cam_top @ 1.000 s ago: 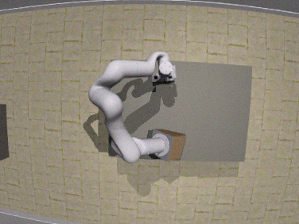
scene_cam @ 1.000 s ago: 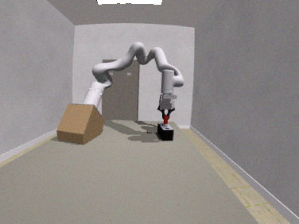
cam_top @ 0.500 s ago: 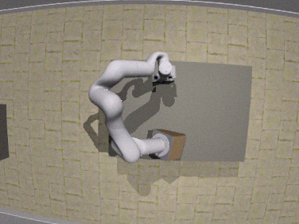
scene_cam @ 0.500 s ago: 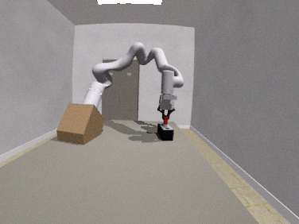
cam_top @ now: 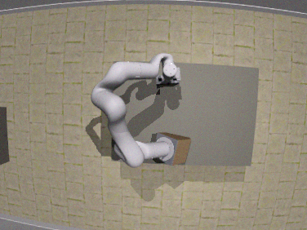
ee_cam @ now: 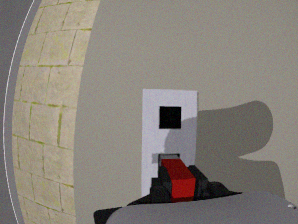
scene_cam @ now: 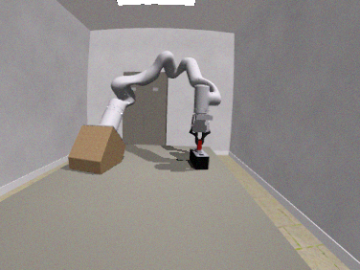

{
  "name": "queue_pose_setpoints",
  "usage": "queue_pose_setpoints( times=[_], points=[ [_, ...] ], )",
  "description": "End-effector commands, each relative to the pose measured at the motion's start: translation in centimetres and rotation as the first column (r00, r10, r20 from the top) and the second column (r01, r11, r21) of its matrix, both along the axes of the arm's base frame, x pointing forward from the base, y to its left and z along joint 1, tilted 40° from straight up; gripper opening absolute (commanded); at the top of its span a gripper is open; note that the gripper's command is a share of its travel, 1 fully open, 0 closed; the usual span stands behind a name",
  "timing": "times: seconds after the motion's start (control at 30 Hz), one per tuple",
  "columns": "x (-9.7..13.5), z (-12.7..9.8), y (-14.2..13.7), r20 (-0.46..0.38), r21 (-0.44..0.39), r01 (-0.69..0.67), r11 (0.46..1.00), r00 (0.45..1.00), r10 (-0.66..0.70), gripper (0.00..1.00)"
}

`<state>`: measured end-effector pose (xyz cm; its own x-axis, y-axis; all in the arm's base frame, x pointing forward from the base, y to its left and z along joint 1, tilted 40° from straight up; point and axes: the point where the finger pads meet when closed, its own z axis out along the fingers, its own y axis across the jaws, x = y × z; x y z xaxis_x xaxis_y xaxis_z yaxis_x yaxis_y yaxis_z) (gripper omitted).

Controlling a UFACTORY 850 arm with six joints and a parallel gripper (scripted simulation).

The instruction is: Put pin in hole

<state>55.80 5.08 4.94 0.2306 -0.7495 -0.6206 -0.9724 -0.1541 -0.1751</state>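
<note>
The red-ended pin is gripped upright in the claw, partly in a hole of the white-topped block. A jam is risked if the pin is lowered tilted; one dark hole lies beyond.

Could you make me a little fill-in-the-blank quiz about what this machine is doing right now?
The gripper is shut on the pin's ____ end.
The pin is partly inside the ____.
In the wrist view, the block's top looks ____.
The arm's base sits on a ____ box.

Missing words: red; block; white; brown
</note>
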Motion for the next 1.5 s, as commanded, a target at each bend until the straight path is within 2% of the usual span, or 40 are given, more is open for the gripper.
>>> queue_pose_setpoints(
  times=[0.0,1.47],
  points=[
    [0.08,0.06,-0.06,0.002,0.0,0.001,1.0,1.0,-0.001,0.0],
    [0.16,-0.52,0.49,0.002,0.0,0.001,1.0,1.0,-0.001,0.0]
  ],
)
